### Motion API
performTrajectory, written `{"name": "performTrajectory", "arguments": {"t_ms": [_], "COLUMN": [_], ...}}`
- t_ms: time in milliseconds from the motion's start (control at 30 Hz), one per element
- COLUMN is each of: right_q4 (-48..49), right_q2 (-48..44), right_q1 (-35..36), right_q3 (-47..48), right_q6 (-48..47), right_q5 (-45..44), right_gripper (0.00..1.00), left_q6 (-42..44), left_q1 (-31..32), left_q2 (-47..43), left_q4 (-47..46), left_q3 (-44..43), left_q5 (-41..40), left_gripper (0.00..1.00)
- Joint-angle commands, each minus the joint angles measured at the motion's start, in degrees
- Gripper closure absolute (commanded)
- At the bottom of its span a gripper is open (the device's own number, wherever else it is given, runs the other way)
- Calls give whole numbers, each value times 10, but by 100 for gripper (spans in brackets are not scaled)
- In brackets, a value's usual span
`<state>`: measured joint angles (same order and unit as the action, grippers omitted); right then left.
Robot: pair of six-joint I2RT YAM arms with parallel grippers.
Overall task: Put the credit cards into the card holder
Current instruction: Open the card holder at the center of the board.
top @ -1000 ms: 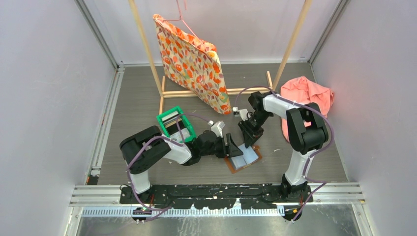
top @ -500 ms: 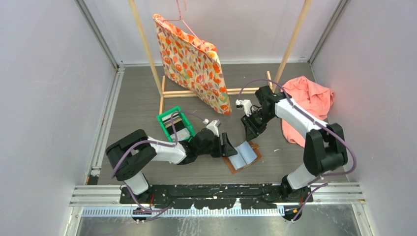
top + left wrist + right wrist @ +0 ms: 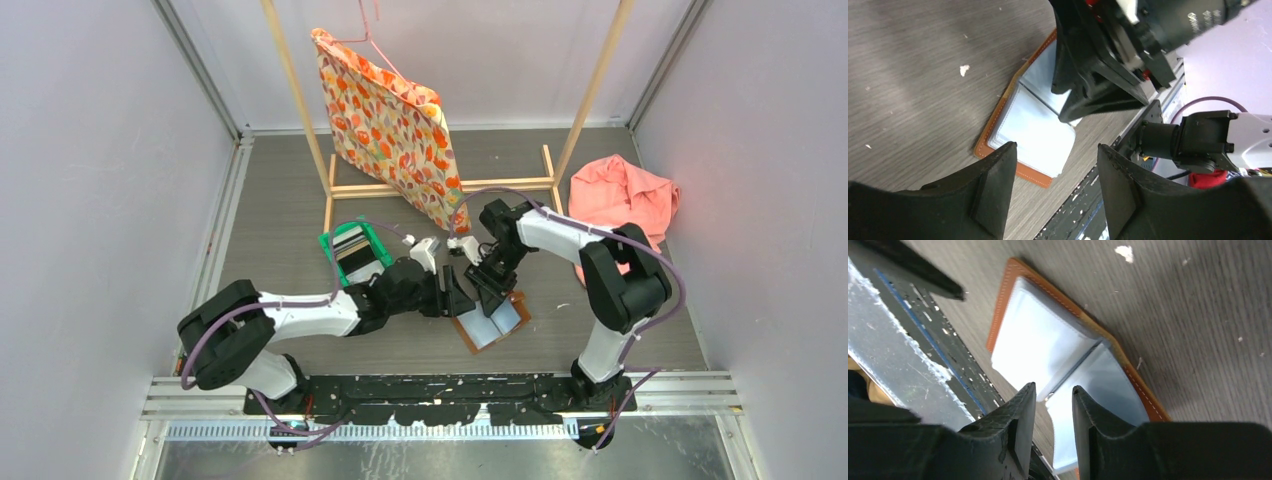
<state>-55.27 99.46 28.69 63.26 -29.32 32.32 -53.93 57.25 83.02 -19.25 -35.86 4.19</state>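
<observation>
Left claw (image 3: 1055,157) spread, right claw (image 3: 1054,392) barely parted, both empty, crowd the open wallet (image 3: 1034,134) and may collide.

One card holder (image 3: 491,325), one green bin (image 3: 329,243), one pink cloth (image 3: 620,190), one patterned bag (image 3: 390,125).

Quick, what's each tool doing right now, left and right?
Left tool: open, empty.
Right tool: slightly open, empty, over the card holder.
</observation>
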Motion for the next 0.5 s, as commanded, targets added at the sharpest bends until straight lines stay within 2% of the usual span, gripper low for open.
{"name": "performTrajectory", "arguments": {"t_ms": [0, 267, 467], "right_q4": [3, -2, -13], "right_q2": [13, 50, 72], "right_q1": [5, 4, 4], "right_q3": [16, 23, 31], "right_q6": [22, 33, 36], "right_q5": [-49, -72, -65], "right_gripper": [61, 67, 71], "left_q6": [-39, -106, -111], "left_q1": [-3, 10, 19], "left_q2": [10, 94, 109], "left_q4": [-88, -194, -203], "left_q3": [31, 44, 35], "left_q5": [39, 57, 49], "left_gripper": [38, 37, 38]}}
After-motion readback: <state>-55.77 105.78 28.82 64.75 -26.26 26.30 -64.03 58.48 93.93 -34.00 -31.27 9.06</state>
